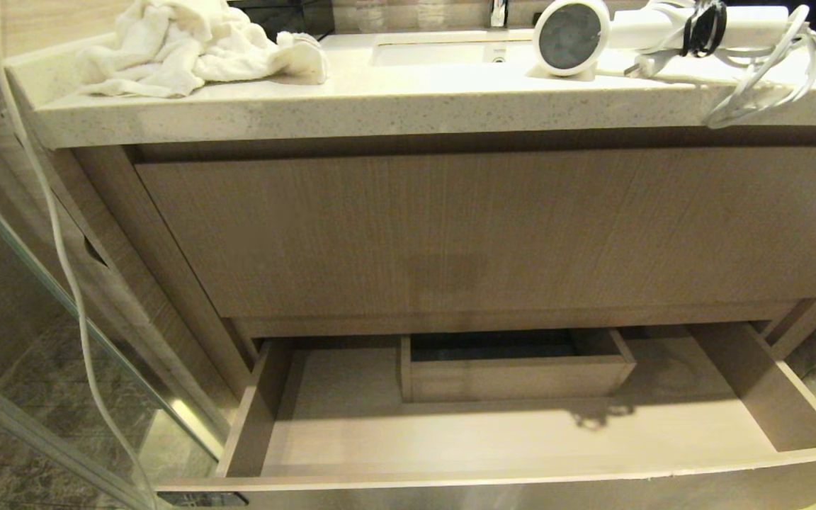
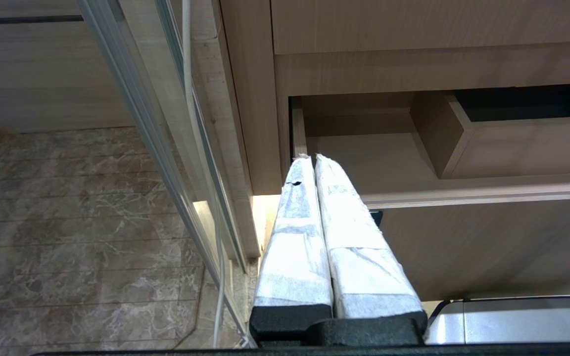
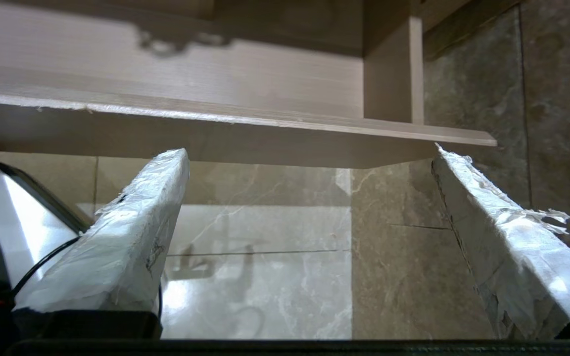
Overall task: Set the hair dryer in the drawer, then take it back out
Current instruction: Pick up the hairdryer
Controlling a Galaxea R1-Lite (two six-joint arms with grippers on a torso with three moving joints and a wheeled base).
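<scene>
The right gripper (image 3: 309,153), jaws spread wide and empty, hangs below the open drawer (image 1: 762,386)'s front edge. The left gripper (image 2: 313,157) is pressed closed beside it. The hair dryer (image 1: 620,32) lies on the countertop (image 1: 394,106); no lettering is legible.

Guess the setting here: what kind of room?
Most likely a bathroom. A speckled stone vanity countertop carries an inset sink, a crumpled white towel and a white hair dryer, with a glass shower panel and marble floor tiles alongside.

White-wrapped fingers (image 2: 295,237) on black hand mounts.
</scene>
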